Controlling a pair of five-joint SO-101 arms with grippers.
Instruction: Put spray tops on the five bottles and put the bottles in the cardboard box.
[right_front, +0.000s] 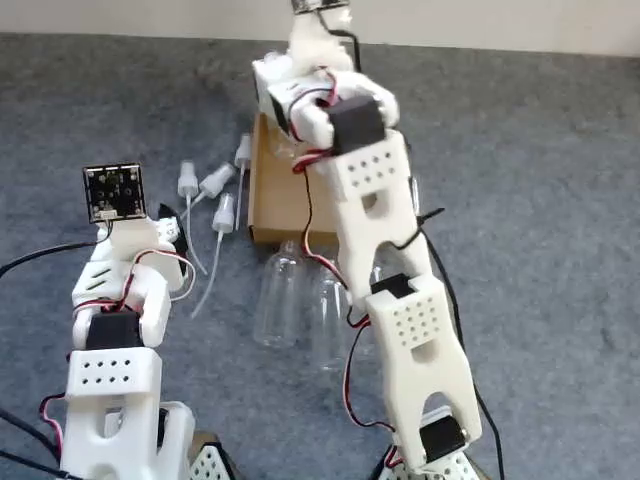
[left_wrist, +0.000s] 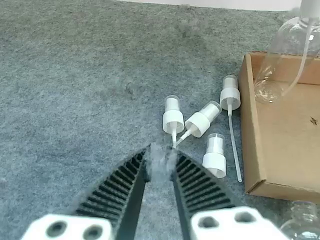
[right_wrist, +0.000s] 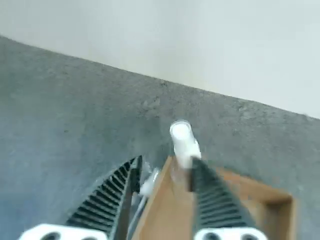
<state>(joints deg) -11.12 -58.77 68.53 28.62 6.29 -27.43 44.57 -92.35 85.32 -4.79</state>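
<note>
My right gripper (right_front: 315, 30) is over the far end of the cardboard box (right_front: 268, 205), slightly open near a clear bottle (left_wrist: 287, 55) with a white spray top (right_wrist: 181, 137). The bottle leans, its base low inside the box (left_wrist: 280, 150). Several loose spray tops (left_wrist: 200, 121) with dip tubes lie on the grey carpet left of the box. My left gripper (left_wrist: 160, 154) hovers just short of them, fingers together and holding nothing. Two bare clear bottles (right_front: 278, 295) (right_front: 330, 320) lie on the carpet in front of the box, partly under the right arm.
The right arm (right_front: 375, 200) stretches across the box and the lying bottles. Another bare bottle (left_wrist: 302, 220) shows by the box's near corner. Open carpet lies to the left of the spray tops.
</note>
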